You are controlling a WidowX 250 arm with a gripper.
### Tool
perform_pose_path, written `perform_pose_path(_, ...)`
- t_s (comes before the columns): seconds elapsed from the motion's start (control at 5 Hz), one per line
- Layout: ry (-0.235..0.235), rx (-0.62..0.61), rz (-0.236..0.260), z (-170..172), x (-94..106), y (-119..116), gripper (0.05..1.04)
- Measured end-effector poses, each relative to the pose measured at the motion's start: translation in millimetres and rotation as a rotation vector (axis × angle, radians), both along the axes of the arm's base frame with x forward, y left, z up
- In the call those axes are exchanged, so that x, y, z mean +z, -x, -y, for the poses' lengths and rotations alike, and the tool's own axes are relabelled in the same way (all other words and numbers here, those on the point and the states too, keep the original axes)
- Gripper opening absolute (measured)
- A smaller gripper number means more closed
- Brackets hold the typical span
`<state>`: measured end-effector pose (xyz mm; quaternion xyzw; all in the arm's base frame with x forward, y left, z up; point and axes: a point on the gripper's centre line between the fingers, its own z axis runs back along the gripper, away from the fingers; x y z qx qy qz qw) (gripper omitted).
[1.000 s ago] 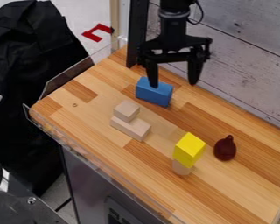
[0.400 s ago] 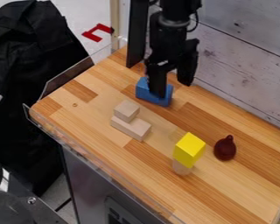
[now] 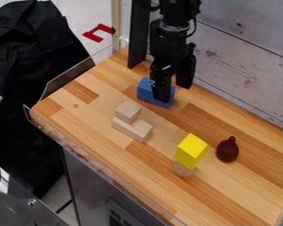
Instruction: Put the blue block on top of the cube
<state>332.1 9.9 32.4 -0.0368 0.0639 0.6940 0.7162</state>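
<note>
Lying on the far part of the bench point(image 3: 102, 114), the blue block point(image 3: 144, 91) sits partly behind one finger of the gripper point(image 3: 173, 93), which hangs down over it, open, its fingers apart. Nearer and to the left, a small pale cube point(image 3: 128, 111) rests on one end of a flat wooden block point(image 3: 133, 129). Nearer and to the right, a yellow block point(image 3: 191, 151) tops a wooden piece point(image 3: 183, 169), with a dark red pear-shaped thing point(image 3: 227, 150) just to its right.
</note>
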Motion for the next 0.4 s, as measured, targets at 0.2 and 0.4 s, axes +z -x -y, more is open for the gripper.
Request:
perform_pose_path(0.2, -0.004, 0.034, 0.032, -11.3, 2.2, -8.0, 1.001)
perform_pose_path(0.4, 0.000, 0.055, 0.034, -18.0, 1.8, -12.2, 1.001)
